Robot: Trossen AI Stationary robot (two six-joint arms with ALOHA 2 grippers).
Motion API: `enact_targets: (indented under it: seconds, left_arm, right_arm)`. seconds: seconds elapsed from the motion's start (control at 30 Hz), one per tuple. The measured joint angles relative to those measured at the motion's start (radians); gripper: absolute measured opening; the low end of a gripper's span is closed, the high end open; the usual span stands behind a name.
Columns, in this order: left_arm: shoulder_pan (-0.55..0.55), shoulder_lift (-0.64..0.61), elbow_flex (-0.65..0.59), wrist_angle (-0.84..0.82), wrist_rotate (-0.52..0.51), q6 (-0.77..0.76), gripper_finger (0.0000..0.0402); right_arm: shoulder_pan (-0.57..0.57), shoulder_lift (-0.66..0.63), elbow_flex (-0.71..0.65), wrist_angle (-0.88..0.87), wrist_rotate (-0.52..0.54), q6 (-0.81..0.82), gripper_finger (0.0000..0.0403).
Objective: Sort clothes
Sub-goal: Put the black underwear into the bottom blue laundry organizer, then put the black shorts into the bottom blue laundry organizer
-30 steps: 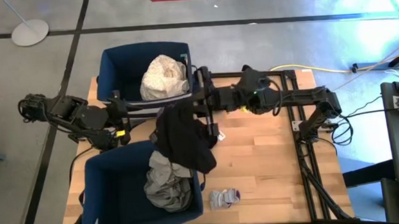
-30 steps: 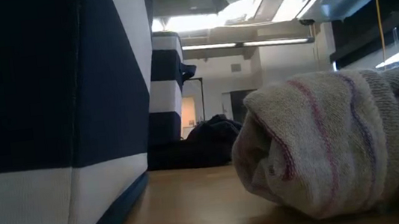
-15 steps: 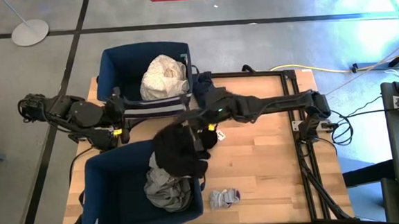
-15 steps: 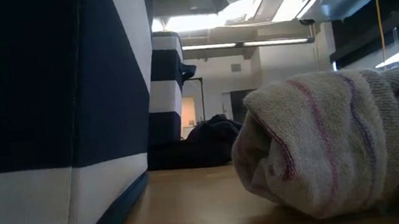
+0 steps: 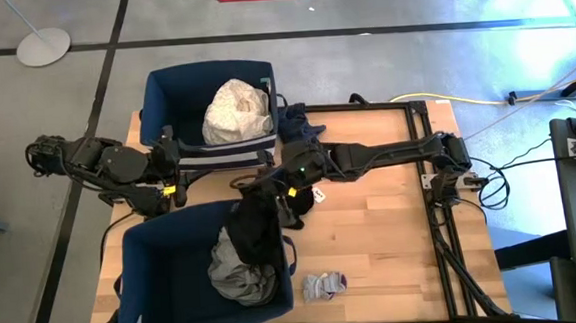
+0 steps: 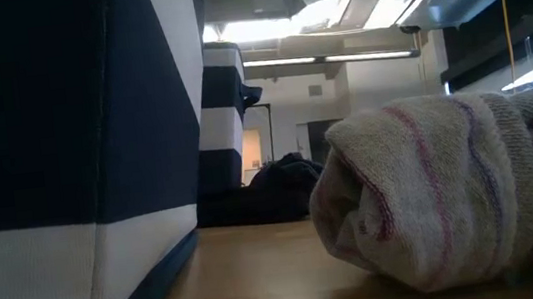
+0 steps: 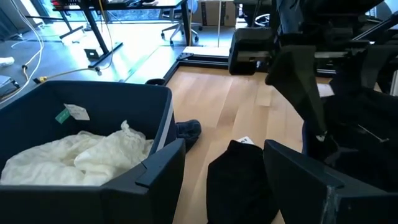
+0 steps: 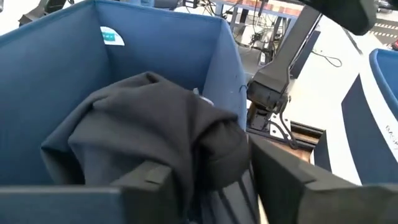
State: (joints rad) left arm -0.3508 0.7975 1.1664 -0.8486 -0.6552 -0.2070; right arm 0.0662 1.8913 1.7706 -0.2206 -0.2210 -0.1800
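Observation:
A black garment [image 5: 255, 227] lies heaped over the right wall of the near navy bin [image 5: 165, 279], on top of a grey garment [image 5: 237, 272]. My right gripper [image 5: 269, 186] hovers just above that wall, open, with the black garment's bunched end [image 8: 214, 146] between its spread fingers. A cream garment [image 5: 237, 110] fills the far bin [image 5: 164, 94]. A navy garment [image 5: 298, 123] lies on the table beside the far bin. Grey striped socks [image 5: 324, 285] rest near the front edge. My left gripper [image 5: 174, 176] waits open between the two bins at the left. My right gripper has its fingers [image 8: 144, 180] spread on either side of the black garment's bunched end [image 8: 214, 146], coming almost level from the table's right. I cannot tell whether they touch the cloth. The garment rests on the near bin's wall and the grey garment.
Bare wood [image 5: 393, 235] lies to the right of the bins. A small white tag [image 5: 319, 193] sits on the table by the black garment. The low view shows the socks [image 6: 452, 189] close up and the near bin's wall [image 6: 47, 164].
My right gripper has come down and gone toward the table's left and near edges, over the near bin. The black garment, which hung wide below it, has sunk into a heap on the near bin's right wall and the grey garment.

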Motion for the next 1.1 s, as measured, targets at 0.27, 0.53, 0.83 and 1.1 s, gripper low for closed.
enact_targets:
  seconds: [0.27,0.53,0.83,1.1]
  left_arm:
    - [0.0,0.0,0.0,-0.007,0.0,-0.006,0.0208]
    - [0.0,0.0,0.0,-0.01,0.0,-0.002,0.0208]
    - [0.0,0.0,0.0,-0.011,0.0,-0.002,0.0208]
    - [0.0,0.004,0.0,-0.028,0.0,-0.026,0.0208]
  right_arm:
    - [0.0,-0.015,0.194,-0.415,0.072,-0.01,0.0263]
    - [0.0,-0.019,0.425,-0.872,0.263,0.062,0.0275]
    - [0.007,-0.031,0.401,-1.156,0.308,0.206,0.0275]
    - [0.004,-0.171,0.009,-0.965,0.343,0.203,0.0275]
